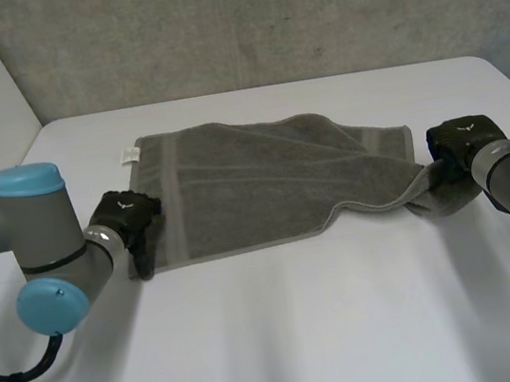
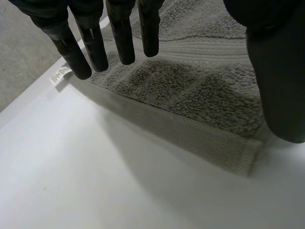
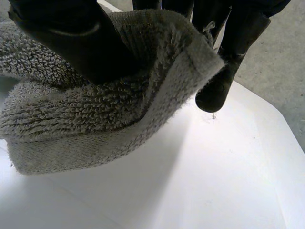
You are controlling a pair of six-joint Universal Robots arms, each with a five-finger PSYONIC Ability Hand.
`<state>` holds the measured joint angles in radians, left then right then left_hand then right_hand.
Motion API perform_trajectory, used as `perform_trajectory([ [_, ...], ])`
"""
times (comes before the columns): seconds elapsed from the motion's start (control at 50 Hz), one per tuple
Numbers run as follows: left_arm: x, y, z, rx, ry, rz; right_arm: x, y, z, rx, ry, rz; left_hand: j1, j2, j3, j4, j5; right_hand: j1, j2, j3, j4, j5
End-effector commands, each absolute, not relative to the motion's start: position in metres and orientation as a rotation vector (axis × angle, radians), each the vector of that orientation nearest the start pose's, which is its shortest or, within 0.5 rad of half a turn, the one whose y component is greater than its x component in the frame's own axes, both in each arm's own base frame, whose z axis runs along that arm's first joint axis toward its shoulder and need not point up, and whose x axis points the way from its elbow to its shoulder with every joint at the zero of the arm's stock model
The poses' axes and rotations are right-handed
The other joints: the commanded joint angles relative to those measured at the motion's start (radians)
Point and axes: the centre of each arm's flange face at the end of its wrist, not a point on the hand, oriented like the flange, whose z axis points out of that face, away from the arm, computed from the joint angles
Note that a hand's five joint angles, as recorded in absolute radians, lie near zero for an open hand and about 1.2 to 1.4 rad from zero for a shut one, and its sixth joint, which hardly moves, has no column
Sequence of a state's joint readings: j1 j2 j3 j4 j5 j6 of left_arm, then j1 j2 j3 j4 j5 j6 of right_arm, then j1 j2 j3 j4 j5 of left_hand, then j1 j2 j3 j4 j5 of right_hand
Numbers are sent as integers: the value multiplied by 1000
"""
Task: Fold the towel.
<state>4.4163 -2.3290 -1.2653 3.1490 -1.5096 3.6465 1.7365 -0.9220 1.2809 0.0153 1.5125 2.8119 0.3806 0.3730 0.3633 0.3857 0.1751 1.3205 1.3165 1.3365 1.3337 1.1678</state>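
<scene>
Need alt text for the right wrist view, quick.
The right hand pinches a corner of the grey towel between thumb and fingers, holding it above the white table. The cloth sags in folds beneath the thumb.

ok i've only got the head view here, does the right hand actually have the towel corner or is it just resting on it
observer: it has it. in the right wrist view the right hand pinches the towel corner between its thumb and fingers, and that corner is held up off the table.
operator: and the left hand, gripping too
observer: no. in the left wrist view the left hand has straight fingers above the towel's near corner on its side. that corner lies flat on the table with nothing pinched.
</scene>
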Motion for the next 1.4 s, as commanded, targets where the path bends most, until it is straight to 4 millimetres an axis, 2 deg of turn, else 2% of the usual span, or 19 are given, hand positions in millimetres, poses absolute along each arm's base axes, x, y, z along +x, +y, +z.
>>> perform_trajectory([
  [0.02, -251, -354, 115, 1047, 2341, -1692, 201, -373, 158, -696, 2539, -1794, -38, -30, -21, -43, -7, 76, 80, 60, 63, 54],
  [0.3, -252, -355, 110, 1056, 2344, -1685, 201, -373, 158, -696, 2539, -1794, -38, -30, -21, -43, -7, 76, 80, 60, 63, 54],
  [0.56, -254, -363, 112, 1028, 2295, -1760, 201, -373, 158, -696, 2539, -1794, 117, 125, 135, 112, 148, 76, 80, 60, 63, 54],
  [0.78, -254, -364, 113, 1023, 2294, -1767, 201, -373, 158, -696, 2539, -1794, 159, 166, 176, 154, 190, 76, 80, 60, 63, 54],
  [0.86, -254, -364, 114, 1023, 2294, -1770, 201, -373, 158, -696, 2540, -1792, 534, 541, 551, 529, 565, 76, 80, 60, 63, 54],
  [0.88, -254, -364, 114, 1023, 2294, -1770, 201, -373, 158, -696, 2540, -1792, 535, 542, 552, 530, 566, 76, 80, 60, 63, 54],
  [0.92, -254, -364, 115, 1021, 2292, -1771, 201, -373, 158, -698, 2538, -1794, 748, 755, 765, 743, 779, 76, 80, 60, 63, 54],
  [0.98, -254, -364, 117, 1020, 2290, -1774, 201, -373, 158, -698, 2538, -1794, 863, 871, 881, 858, 894, 76, 80, 60, 63, 54],
  [1.0, -254, -363, 117, 1020, 2293, -1774, 201, -373, 158, -698, 2539, -1792, 1012, 1019, 1029, 1007, 1043, 76, 80, 60, 63, 54],
  [1.22, -253, -355, 136, 985, 2326, -1840, 201, -373, 161, -697, 2531, -1804, 1016, 1023, 1033, 1011, 1047, 76, 80, 60, 63, 54],
  [1.28, -256, -349, 146, 1035, 2326, -1888, 201, -373, 168, -694, 2520, -1823, 1016, 1023, 1033, 1011, 1047, 76, 80, 60, 63, 54],
  [1.32, -255, -347, 168, 1037, 2297, -1948, 200, -369, 195, -696, 2483, -1886, 1016, 1023, 1033, 1011, 1047, 76, 80, 60, 63, 54],
  [1.34, -255, -347, 168, 1037, 2297, -1948, 200, -369, 195, -696, 2482, -1887, 1016, 1023, 1033, 1011, 1047, 76, 80, 60, 63, 54],
  [1.38, -244, -347, 194, 990, 2239, -2005, 197, -361, 231, -728, 2430, -1963, 1016, 1023, 1033, 1011, 1047, 76, 80, 60, 63, 54],
  [1.4, -244, -347, 194, 990, 2239, -2005, 197, -361, 231, -728, 2430, -1963, 1016, 1023, 1033, 1011, 1047, 76, 80, 60, 63, 54],
])
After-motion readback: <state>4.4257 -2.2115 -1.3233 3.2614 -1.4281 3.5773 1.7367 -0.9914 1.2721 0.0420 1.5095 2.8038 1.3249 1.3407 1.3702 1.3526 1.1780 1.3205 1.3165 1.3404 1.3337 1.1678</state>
